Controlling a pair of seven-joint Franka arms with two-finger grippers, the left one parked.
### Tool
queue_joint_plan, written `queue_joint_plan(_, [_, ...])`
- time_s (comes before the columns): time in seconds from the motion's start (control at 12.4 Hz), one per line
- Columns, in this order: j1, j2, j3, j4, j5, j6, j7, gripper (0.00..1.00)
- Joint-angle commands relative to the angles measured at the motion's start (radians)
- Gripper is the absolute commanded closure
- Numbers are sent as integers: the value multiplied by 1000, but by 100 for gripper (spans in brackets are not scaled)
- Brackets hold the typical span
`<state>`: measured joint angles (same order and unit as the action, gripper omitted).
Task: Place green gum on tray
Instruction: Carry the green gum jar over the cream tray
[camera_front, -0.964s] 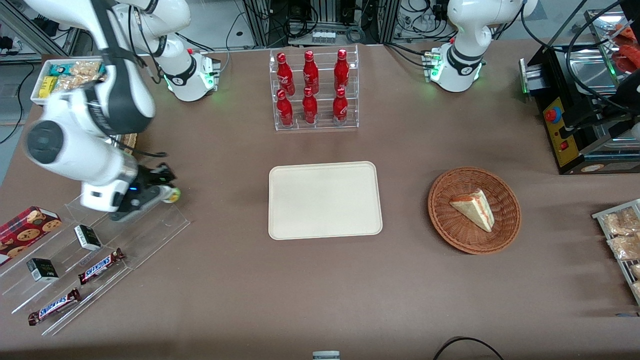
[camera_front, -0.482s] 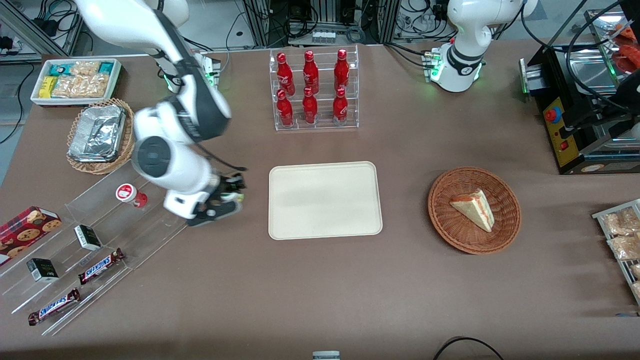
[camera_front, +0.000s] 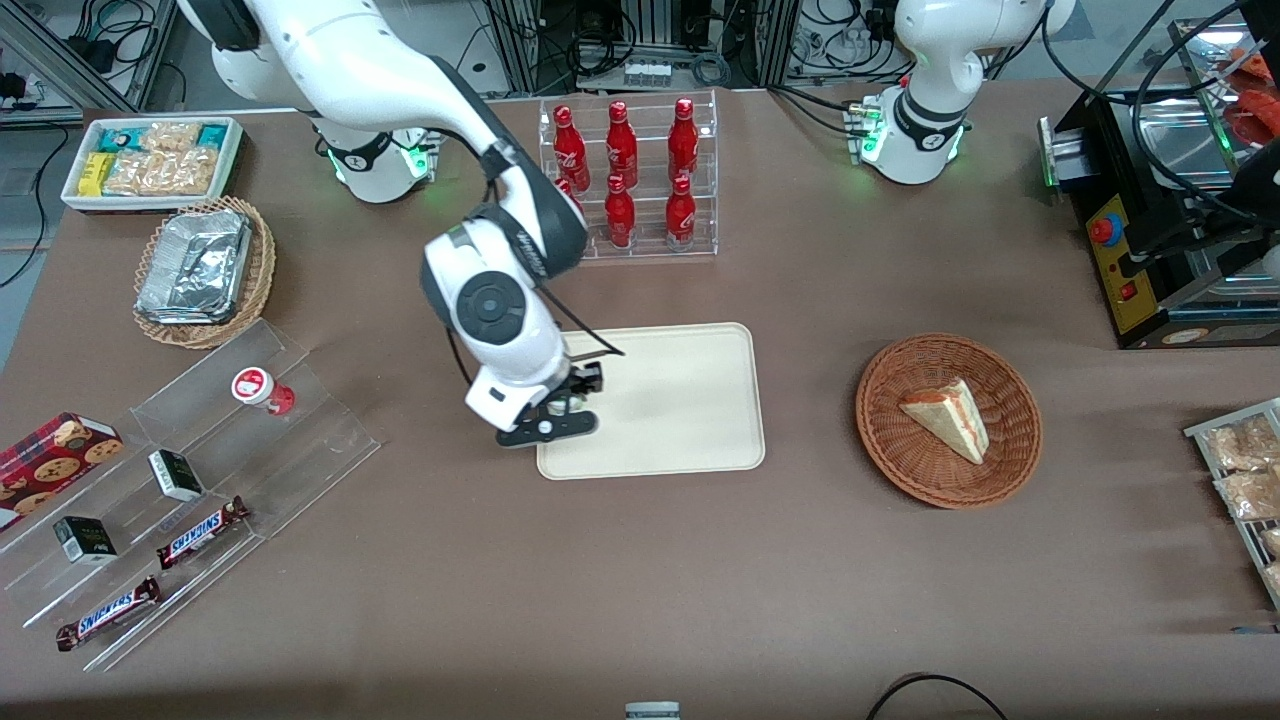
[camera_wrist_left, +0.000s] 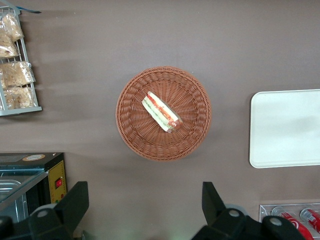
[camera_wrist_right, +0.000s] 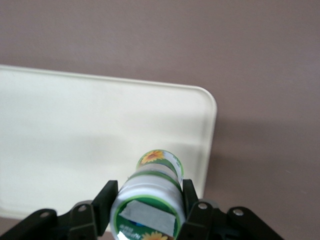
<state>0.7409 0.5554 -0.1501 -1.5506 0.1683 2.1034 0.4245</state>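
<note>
I have the gripper (camera_front: 557, 412) clamped on the small green-and-white-lidded gum bottle (camera_wrist_right: 150, 197), held above the flat cream plastic tray (camera_front: 690, 400) just inside its working-arm-end rim; pickup done, lowering and release remain.

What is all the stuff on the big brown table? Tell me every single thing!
green gum: one, green and white, held in the gripper over the tray's edge
tray: one, cream, middle of the table
red bottles: six, in a clear rack, farther from the camera than the tray
red-lidded gum: one, on the clear stepped stand
Snickers bars: two, brown, on that stand
dark small boxes: two, on that stand
cookie box: one, red, beside the stand
foil tray: one, silver, in a wicker basket
snack bin: one, white
sandwich basket: one, brown wicker, toward the parked arm's end
gripper: one, black, shut on the gum
</note>
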Motion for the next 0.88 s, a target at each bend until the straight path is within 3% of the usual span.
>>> queue_joint_plan(0.0, [44,63,-11,55,22,58,78,100])
queue_joint_plan(0.8, [136,175,-11,55,53,213,200,100])
